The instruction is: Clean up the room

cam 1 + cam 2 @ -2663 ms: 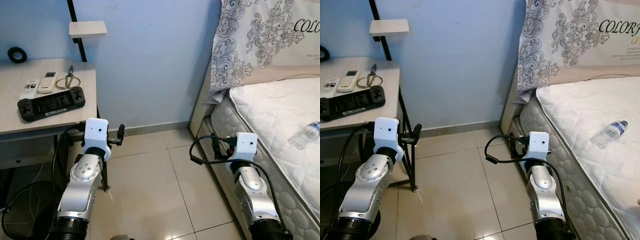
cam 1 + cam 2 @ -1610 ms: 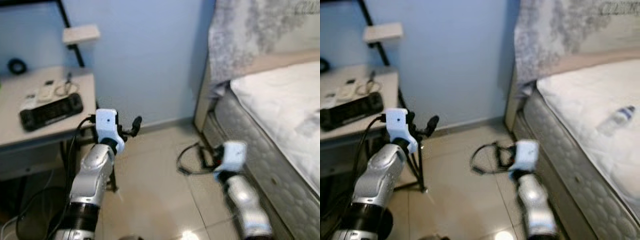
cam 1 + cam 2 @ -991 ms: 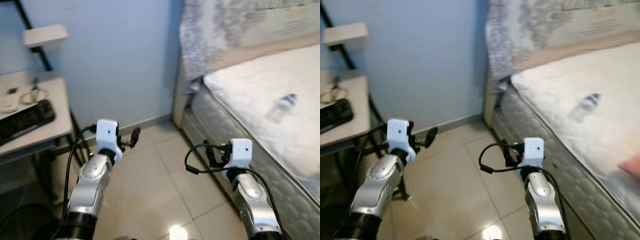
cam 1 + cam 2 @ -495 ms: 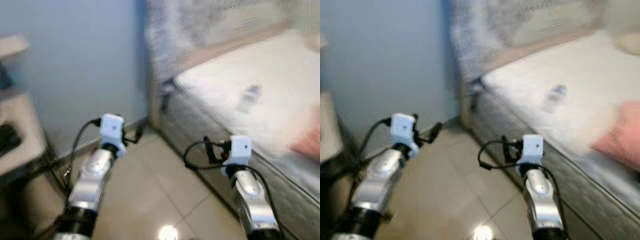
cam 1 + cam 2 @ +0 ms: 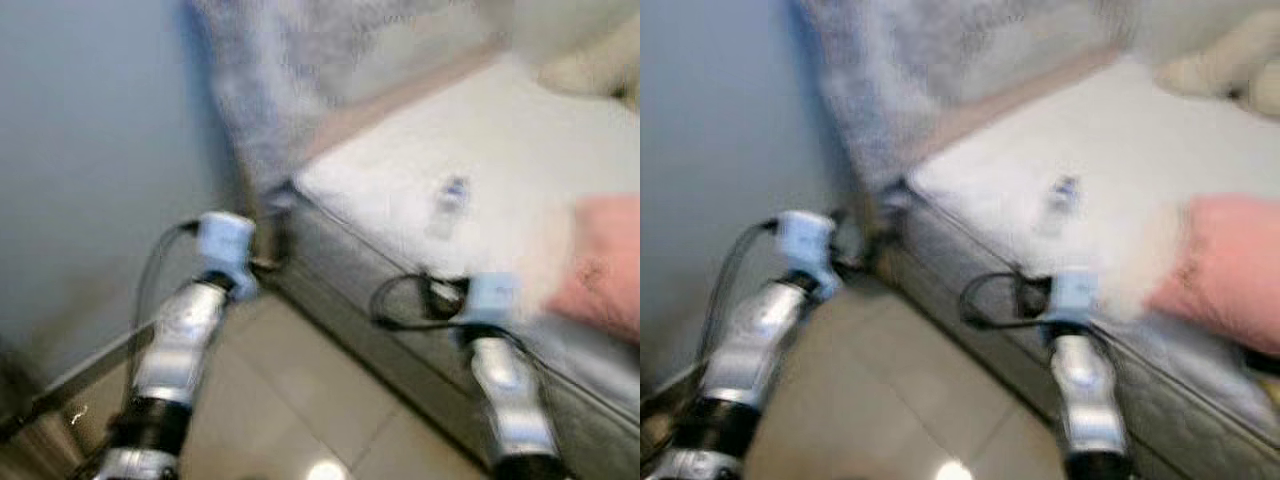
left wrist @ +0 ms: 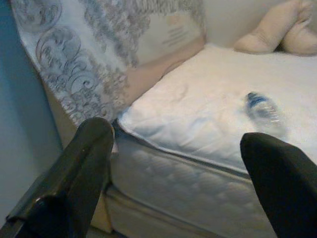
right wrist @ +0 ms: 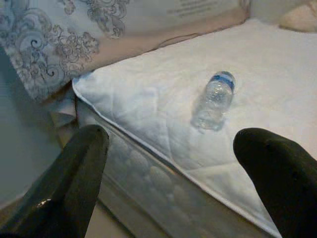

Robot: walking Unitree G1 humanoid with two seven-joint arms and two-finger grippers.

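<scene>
Head views blurred, I see a clear plastic bottle [image 7: 214,100] lying on its side on the white mattress [image 7: 148,99] near the patterned pillow [image 6: 94,54], left gripper [image 6: 173,163] spread wide and empty, right gripper [image 7: 173,163] likewise, both short of the bed edge, pink cushion [image 5: 1230,270] further along.

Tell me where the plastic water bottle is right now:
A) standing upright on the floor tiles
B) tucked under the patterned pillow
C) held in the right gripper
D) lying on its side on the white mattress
D: the water bottle lies on its side on the white mattress, ahead of the open right gripper, untouched.
</scene>
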